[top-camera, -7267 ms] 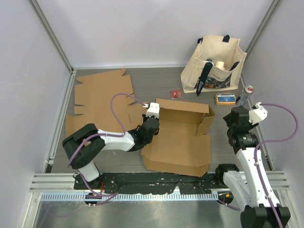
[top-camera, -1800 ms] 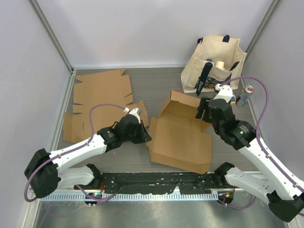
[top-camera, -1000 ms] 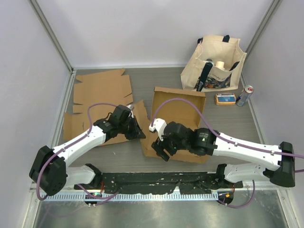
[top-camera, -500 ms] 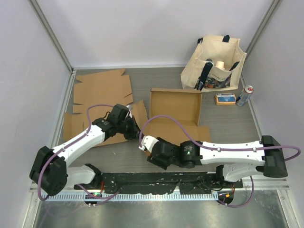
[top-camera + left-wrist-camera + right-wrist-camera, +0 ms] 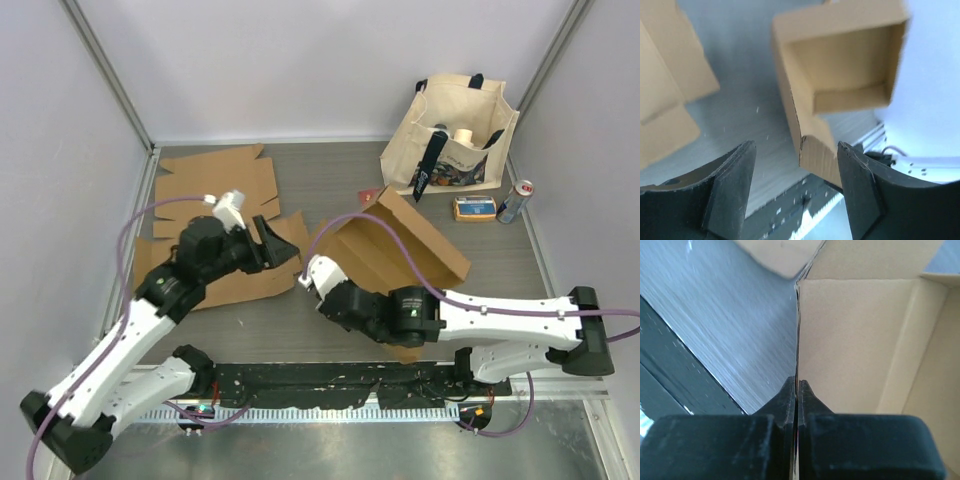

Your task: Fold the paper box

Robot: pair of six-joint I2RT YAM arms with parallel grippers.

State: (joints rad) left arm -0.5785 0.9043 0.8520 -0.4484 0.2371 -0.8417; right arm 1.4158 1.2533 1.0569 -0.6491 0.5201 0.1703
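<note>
The paper box, brown cardboard with its walls partly raised, stands tilted up off the table in the middle. My right gripper is at its near-left corner. In the right wrist view the gripper is shut on the thin edge of one box wall. My left gripper hangs open just left of the box, touching nothing. In the left wrist view the box shows beyond the gripper, its inside facing the camera, with both fingers standing wide apart.
Flat cardboard blanks lie at the left, one at the back and one nearer. A cloth tote bag stands at the back right, with a can, a small packet and a red scrap by it.
My right gripper has shut on the box wall and tipped the box up off the table. My left gripper has opened and risen, with its arm swung back to the left.
</note>
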